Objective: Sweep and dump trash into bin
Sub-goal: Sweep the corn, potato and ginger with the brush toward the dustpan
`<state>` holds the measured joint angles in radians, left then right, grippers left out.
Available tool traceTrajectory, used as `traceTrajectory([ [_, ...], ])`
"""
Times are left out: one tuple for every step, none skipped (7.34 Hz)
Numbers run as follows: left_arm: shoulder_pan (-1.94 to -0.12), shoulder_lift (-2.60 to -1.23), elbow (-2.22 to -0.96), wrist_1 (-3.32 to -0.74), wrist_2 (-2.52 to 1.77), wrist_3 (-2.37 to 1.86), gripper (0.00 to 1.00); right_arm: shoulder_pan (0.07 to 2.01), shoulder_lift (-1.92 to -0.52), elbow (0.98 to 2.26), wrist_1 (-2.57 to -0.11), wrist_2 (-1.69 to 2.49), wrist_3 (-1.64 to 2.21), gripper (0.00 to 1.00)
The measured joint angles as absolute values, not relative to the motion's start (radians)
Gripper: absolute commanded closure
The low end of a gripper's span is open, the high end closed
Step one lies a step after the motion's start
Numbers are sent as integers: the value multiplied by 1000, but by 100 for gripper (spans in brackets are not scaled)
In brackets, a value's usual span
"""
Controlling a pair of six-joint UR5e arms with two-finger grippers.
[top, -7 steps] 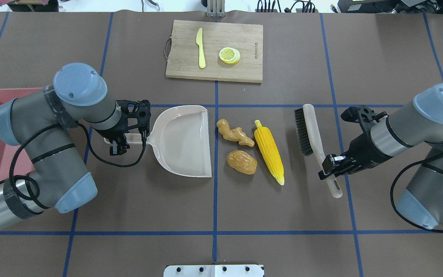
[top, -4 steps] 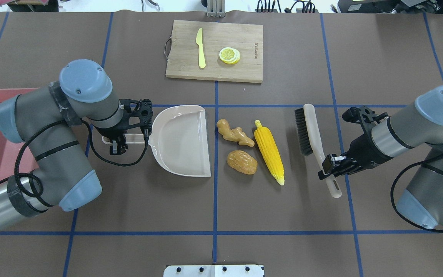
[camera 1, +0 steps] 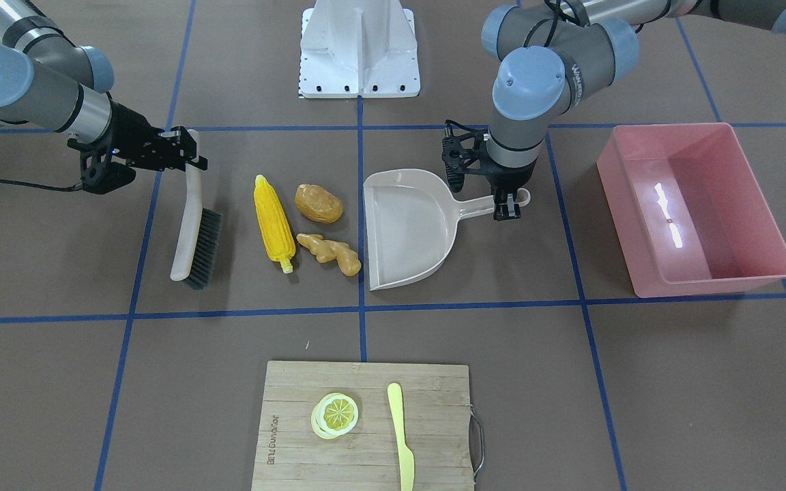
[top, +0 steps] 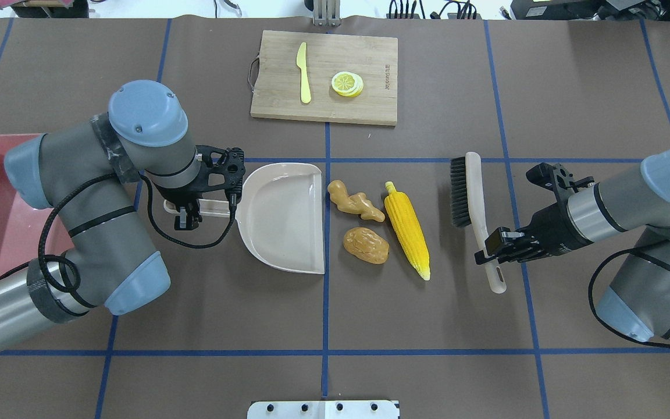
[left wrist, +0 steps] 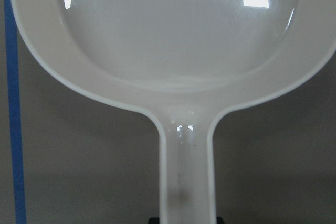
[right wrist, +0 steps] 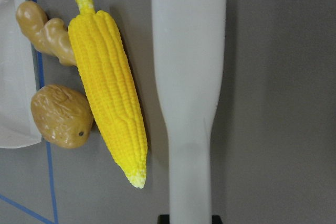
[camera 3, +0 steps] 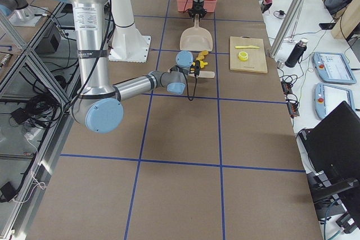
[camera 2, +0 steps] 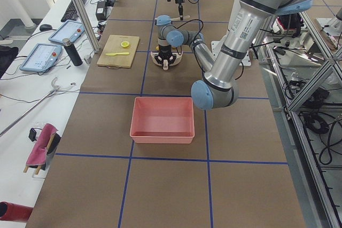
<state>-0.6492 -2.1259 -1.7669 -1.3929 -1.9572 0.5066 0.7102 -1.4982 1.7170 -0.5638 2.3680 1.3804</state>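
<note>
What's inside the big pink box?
Nothing: the pink bin holds only bright light glints on its floor. The front-facing view shows its whole inside; in the overhead view the left arm covers part of it.

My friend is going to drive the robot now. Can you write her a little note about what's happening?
Left gripper: shut on the dustpan handle.
Right gripper: shut on the brush handle.
Corn, potato and ginger lie on the table between the dustpan's mouth and the brush.
The bin, on the robot's left, holds no trash.
Done: both tools gripped.
Left: sweep all three into the dustpan, then dump them in the bin.
</note>
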Motion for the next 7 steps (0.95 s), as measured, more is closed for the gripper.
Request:
traceTrajectory([
  [-648,-2143,-1750,-1392,-1957,508,100,696,-1494,1707,-543,2370,1397,100],
  [-646,-2162,-1730,-1390,-1957,509,100,676,-1491,1704,-537,2370,1405,100],
  [-645,-2176,-1716,-1386,-1957,509,100,650,-1484,1703,-536,2369,1420,100],
  [-645,-2182,-1710,-1385,-1958,509,100,624,-1475,1703,-536,2368,1441,100],
  [-644,-2183,-1711,-1384,-1958,509,100,610,-1468,1706,-537,2366,1459,100],
  [-644,-2183,-1712,-1383,-1959,508,100,599,-1461,1708,-537,2363,1481,100],
  [-644,-2183,-1711,-1383,-1959,508,100,589,-1452,1708,-537,2361,1500,100],
])
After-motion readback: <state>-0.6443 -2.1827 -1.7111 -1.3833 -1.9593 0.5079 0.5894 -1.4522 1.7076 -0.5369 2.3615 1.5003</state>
